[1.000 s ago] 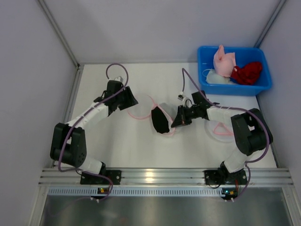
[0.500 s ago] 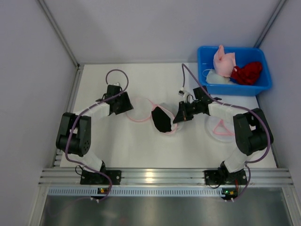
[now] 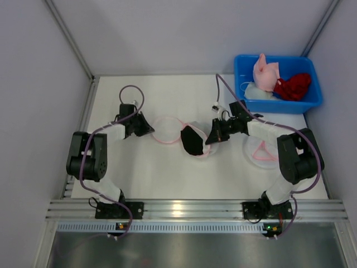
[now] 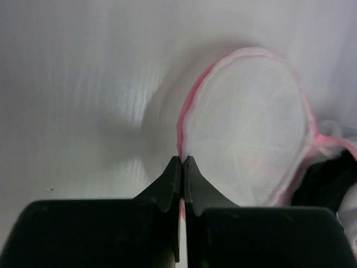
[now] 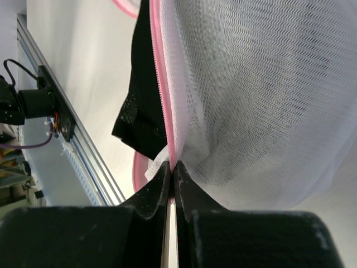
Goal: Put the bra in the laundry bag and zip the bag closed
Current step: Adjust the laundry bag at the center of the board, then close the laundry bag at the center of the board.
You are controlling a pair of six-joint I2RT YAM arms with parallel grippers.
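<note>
While left hand [image 4: 182, 163] and right hand [image 5: 172, 167] each pinch the laundry bag [image 4: 245, 123] by its pink rim [image 4: 187, 111], bra [image 3: 193, 140] lies at the mouth, mid-worktop [image 3: 167, 173]. I tension evenly so the opening spreads wide.

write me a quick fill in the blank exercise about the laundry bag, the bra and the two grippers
1. The left gripper is shut on the ___ rim of the mesh laundry bag.
2. The bra lying between the two grippers is ___ in colour.
3. The right gripper pinches the bag's edge on the side nearer the ___ bin.

Missing words: pink; black; blue
</note>
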